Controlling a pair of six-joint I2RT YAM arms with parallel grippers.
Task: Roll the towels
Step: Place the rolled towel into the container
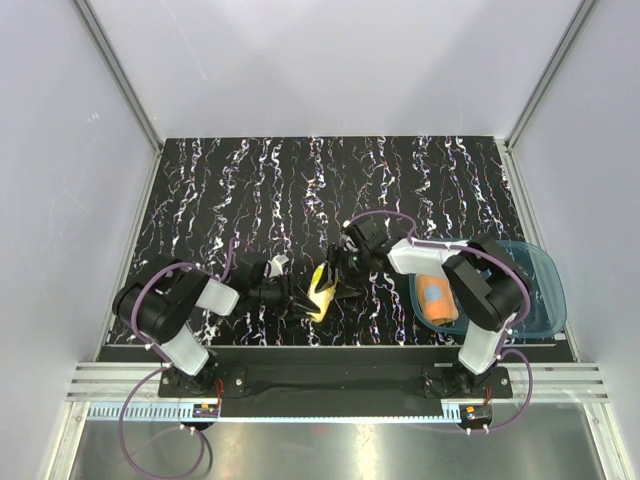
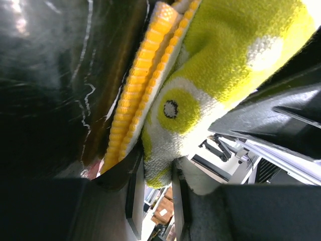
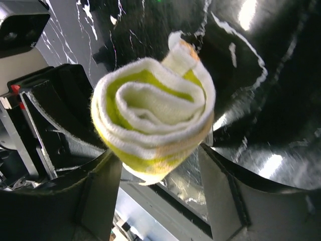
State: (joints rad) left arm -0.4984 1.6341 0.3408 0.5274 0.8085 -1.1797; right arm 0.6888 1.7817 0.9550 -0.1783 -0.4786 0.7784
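Note:
The yellow towel (image 1: 320, 290) lies rolled between my two grippers on the dark marbled table (image 1: 250, 190). My left gripper (image 1: 290, 297) is shut on one end: in the left wrist view the green-and-white cloth (image 2: 210, 65) is pinched between the jaws of that gripper (image 2: 158, 170). In the right wrist view the spiral end of the roll (image 3: 150, 115) sits at the tips of my right gripper (image 3: 159, 160), whose fingers stand wide on either side of it. That right gripper (image 1: 345, 275) is just right of the roll. The orange towel (image 1: 438, 300) lies rolled in the tray.
A translucent blue tray (image 1: 545, 290) sits at the table's right edge, partly under the right arm. Grey walls close off the left, right and far sides.

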